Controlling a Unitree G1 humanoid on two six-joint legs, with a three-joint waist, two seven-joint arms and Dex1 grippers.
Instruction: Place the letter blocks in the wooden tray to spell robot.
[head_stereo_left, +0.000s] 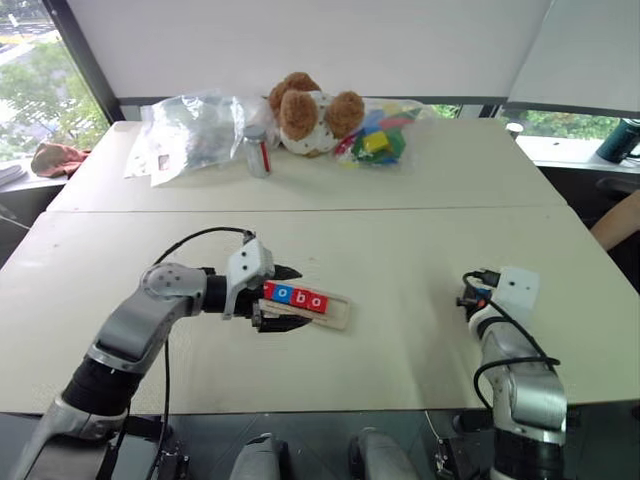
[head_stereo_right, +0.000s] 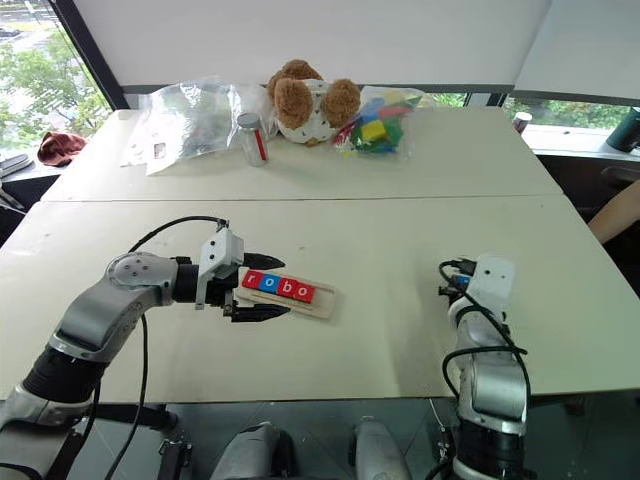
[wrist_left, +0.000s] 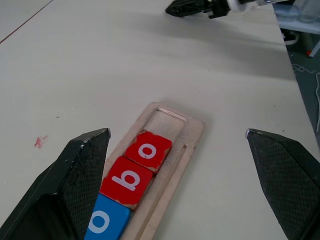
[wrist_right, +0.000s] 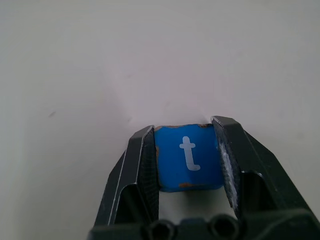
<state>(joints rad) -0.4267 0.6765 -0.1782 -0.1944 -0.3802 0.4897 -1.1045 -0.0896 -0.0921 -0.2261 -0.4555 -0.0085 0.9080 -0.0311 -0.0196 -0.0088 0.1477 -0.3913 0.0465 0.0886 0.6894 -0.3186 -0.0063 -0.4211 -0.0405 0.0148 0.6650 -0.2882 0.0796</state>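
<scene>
The wooden tray (head_stereo_left: 336, 313) lies on the table in front of me with several letter blocks in its groove: a red one, a blue "o" (wrist_left: 100, 222), a red "b" (wrist_left: 127, 180) and a red "o" (wrist_left: 148, 150). The groove's right end (wrist_left: 167, 114) is bare. My left gripper (head_stereo_left: 300, 298) is open, its fingers (wrist_left: 82, 165) straddling the tray's left end. Off to the right, low over the table, my right gripper (wrist_right: 184, 125) is shut on a blue "t" block (wrist_right: 187, 157).
At the back of the table stand a teddy bear (head_stereo_left: 310, 110), a crumpled clear bag (head_stereo_left: 195, 130), a small jar (head_stereo_left: 258, 150) and a bag of coloured toys (head_stereo_left: 380, 140). A person's arm (head_stereo_left: 620, 222) shows at the right edge. Bare tabletop (head_stereo_left: 410, 280) lies between my grippers.
</scene>
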